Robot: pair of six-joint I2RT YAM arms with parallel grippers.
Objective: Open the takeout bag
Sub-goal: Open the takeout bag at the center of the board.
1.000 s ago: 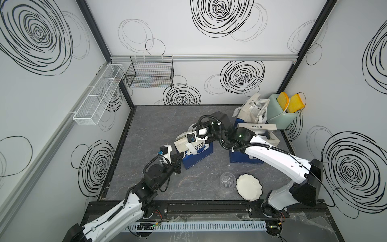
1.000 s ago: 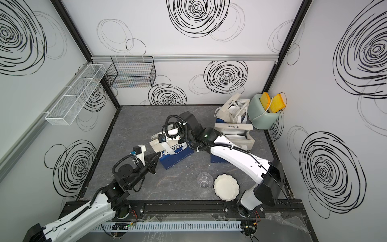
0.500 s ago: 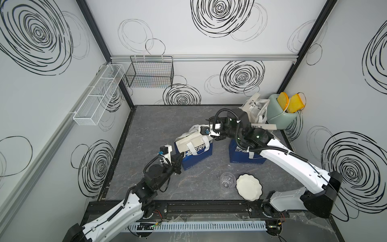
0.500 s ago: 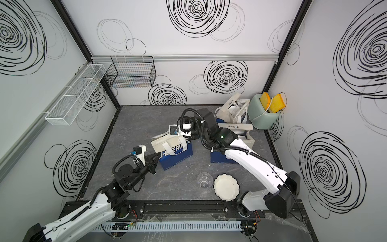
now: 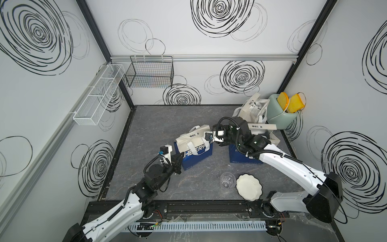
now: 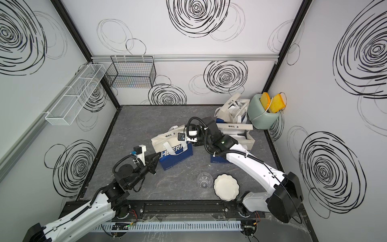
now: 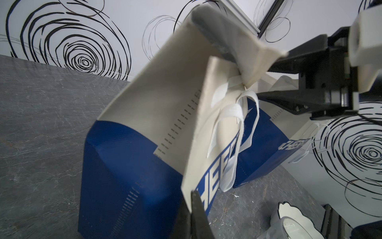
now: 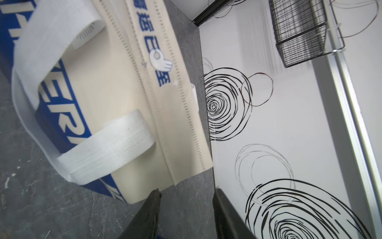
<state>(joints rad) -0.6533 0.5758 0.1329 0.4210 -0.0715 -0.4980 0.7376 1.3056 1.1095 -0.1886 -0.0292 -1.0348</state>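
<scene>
The takeout bag (image 5: 193, 147) (image 6: 170, 149), blue below and cream above with white handles, stands mid-table. My left gripper (image 5: 179, 159) (image 6: 155, 158) is shut on the lower corner of its cream front panel (image 7: 198, 132), at the bag's left end; in the left wrist view the left gripper (image 7: 193, 198) pinches that corner. My right gripper (image 5: 210, 140) (image 6: 187, 142) hovers at the bag's right upper end, open and holding nothing. In the right wrist view the right gripper (image 8: 186, 196) frames bare table, just off the bag (image 8: 115, 99). The cream top flap (image 7: 223, 41) stands raised.
A second blue bag (image 5: 243, 156) sits under my right arm. More cream bags (image 5: 253, 111) and a green bin (image 5: 280, 117) with yellow items fill the back right corner. A clear cup (image 5: 227, 180) and white scalloped plate (image 5: 249, 187) lie front right. Wire baskets (image 5: 149, 74) hang on the walls.
My right gripper has opened and let go of the bag's top, and drawn back to the bag's right end. The left gripper has stayed shut on the bag.
</scene>
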